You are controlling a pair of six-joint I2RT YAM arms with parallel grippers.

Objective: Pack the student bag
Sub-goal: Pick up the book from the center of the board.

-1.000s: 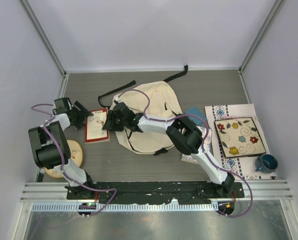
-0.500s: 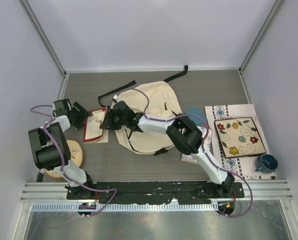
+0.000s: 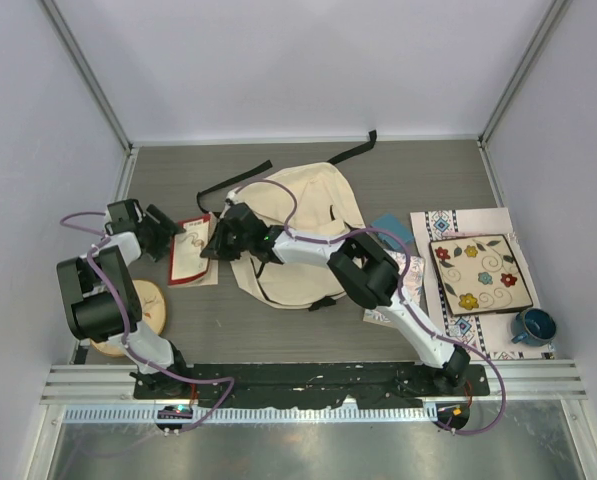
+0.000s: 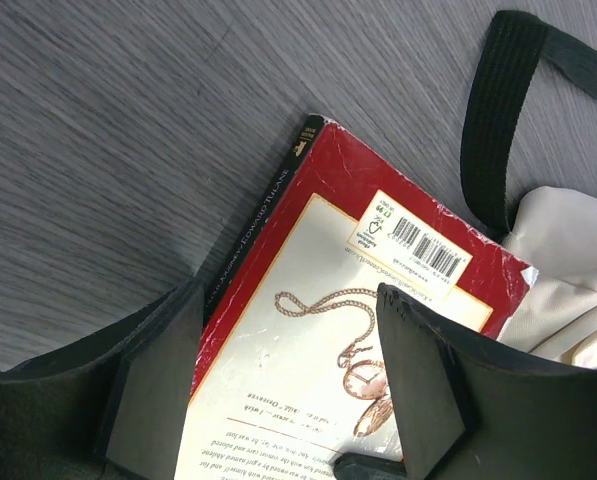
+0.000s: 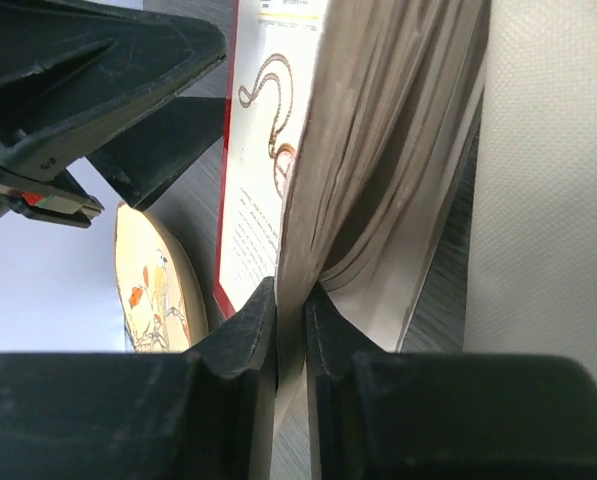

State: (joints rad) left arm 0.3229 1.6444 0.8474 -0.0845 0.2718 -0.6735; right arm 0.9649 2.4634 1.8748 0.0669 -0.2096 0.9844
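Note:
The cream student bag (image 3: 303, 230) lies in the middle of the table, its black strap (image 4: 498, 110) trailing to the left. Just left of it is a red-covered book (image 3: 190, 250) with a pocket-watch picture (image 4: 308, 290). My right gripper (image 3: 216, 245) is shut on the book's open edge, pinching the cover and some pages (image 5: 290, 300), with that edge lifted. Bag fabric (image 5: 558, 200) fills the right of that view. From the far left my left gripper (image 3: 166, 228) reaches in; its jaws stand open astride the book's other end (image 4: 286, 310).
A round coaster with a bird picture (image 3: 138, 310) lies under the left arm. At the right, a patterned placemat carries a square floral plate (image 3: 480, 273), with a blue mug (image 3: 533, 326) beside it. A blue notebook (image 3: 390, 228) lies by the bag's right side.
My right gripper has closed on the book's edge and tipped that side up, so the book looks narrower from above. The left gripper has barely moved.

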